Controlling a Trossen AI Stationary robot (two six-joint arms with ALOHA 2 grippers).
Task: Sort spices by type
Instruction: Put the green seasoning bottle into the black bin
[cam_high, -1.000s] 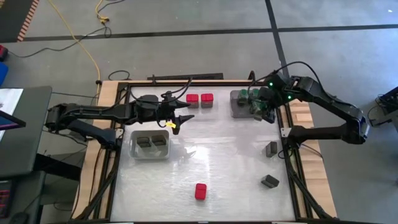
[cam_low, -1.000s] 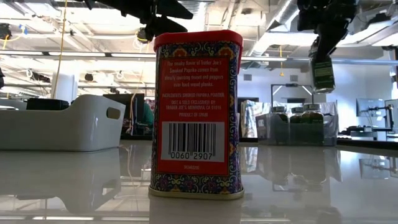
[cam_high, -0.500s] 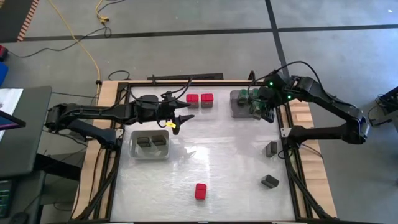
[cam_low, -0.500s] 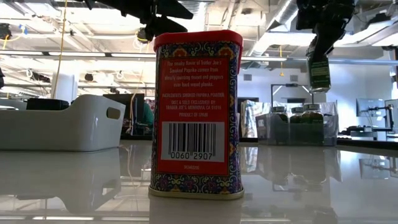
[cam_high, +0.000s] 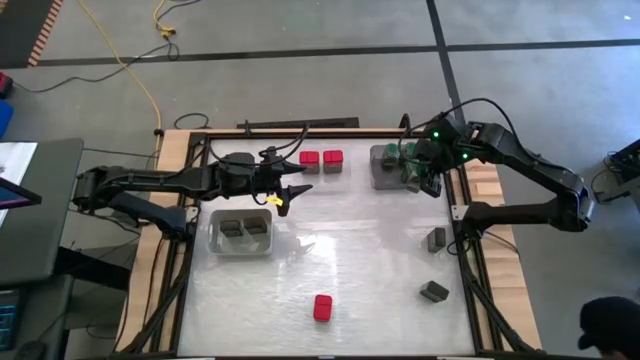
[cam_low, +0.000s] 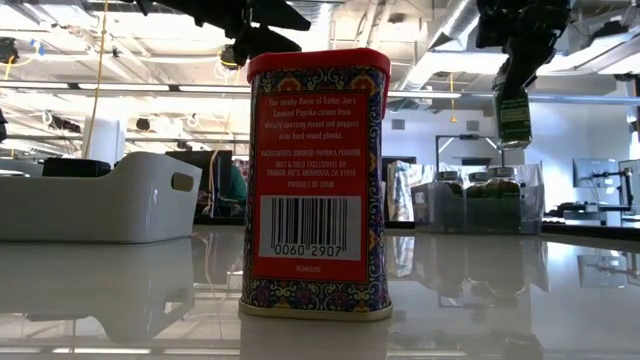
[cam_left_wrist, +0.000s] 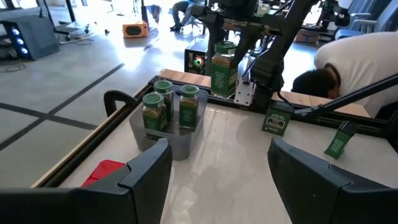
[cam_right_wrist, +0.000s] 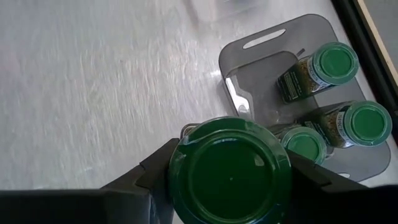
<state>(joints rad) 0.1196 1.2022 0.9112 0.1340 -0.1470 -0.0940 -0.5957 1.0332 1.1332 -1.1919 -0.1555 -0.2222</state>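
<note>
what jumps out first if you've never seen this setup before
The red paprika tin standing alone near the table's front edge fills the low view. At the back right, the right gripper holds a green-lidded jar in the air above the grey tray, where three like jars already stand. The left gripper hangs open over the middle-left, near the white bin with two dark tins.

Body of held jar (cam_right_wrist: 230, 169) hidden beneath its own green lid, red tin (cam_left_wrist: 102, 172) partly covered by left gripper's (cam_left_wrist: 214, 165) fingers, person (cam_high: 612, 325) cut off at picture corner, contents of white tray (cam_low: 100, 198) concealed behind its wall
</note>
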